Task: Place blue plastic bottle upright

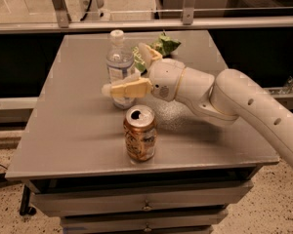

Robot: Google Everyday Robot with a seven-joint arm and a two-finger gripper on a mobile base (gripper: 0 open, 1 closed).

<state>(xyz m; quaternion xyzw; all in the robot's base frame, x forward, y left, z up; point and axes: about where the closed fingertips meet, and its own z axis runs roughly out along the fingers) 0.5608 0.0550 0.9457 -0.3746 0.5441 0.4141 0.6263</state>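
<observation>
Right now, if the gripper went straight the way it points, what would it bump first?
Probably the blue plastic bottle, standing upright between the gripper's open fingers; depth is unclear.

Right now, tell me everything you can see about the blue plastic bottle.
The blue plastic bottle is small and clear, with a white cap and a pale label. It stands upright towards the back of the grey table, behind the bronze can and left of the green bag. The gripper reaches around its lower half from the right; contact cannot be told.
</observation>
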